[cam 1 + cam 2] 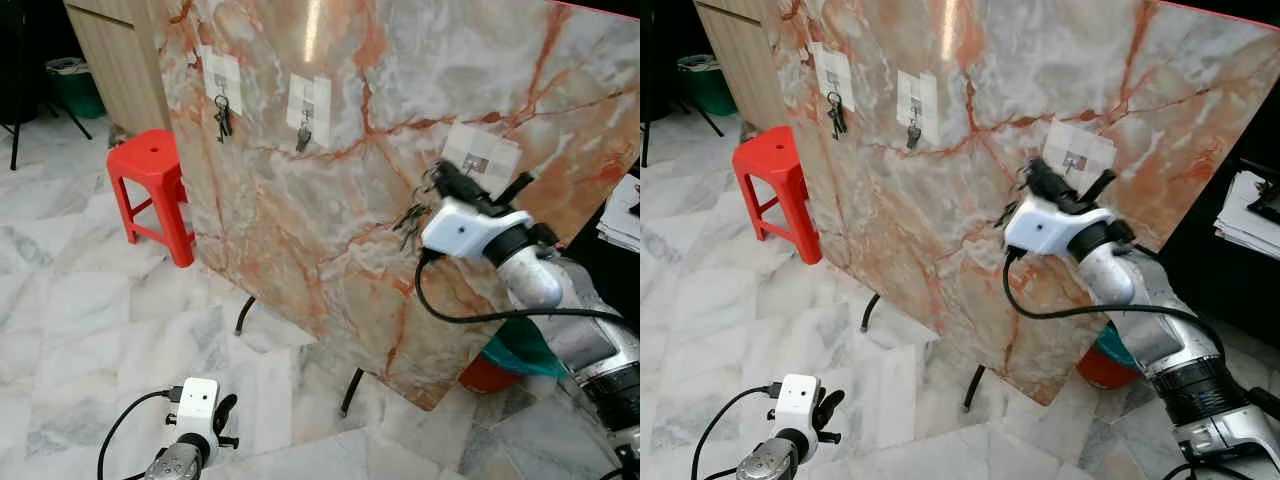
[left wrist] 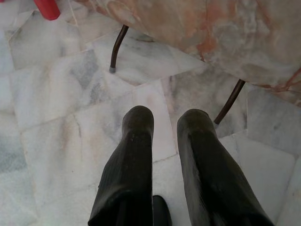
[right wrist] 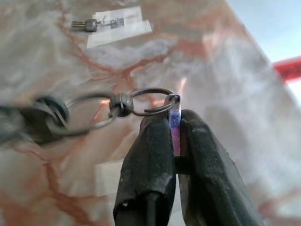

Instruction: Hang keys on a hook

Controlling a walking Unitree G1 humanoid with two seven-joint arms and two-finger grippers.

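Left claw [image 1: 226, 418]: low over marble floor [image 1: 60, 300], fingers slightly apart, nothing held. Red stool [image 1: 155, 190] beside marble board [image 1: 330, 200]. Two hooks w/ keys [image 1: 222, 118], [image 1: 303, 138]. Right claw [image 3: 173, 141]: clamped on tag of key ring [image 3: 155, 101], bunch dangling just below third taped hook [image 1: 1076, 160].

A large white marble slab [image 1: 400, 150] veined in orange and rust fills the upper centre. White tape patches [image 1: 221, 75] dot it. At the left stands a bright red plastic stool [image 1: 155, 190]. The pale grey-veined marble floor [image 1: 60, 330] lies below. The right tool [image 3: 174, 141] has black fingers [image 3: 148, 160] pinching a pink-purple tag on a silvery metal key ring [image 3: 153, 101].
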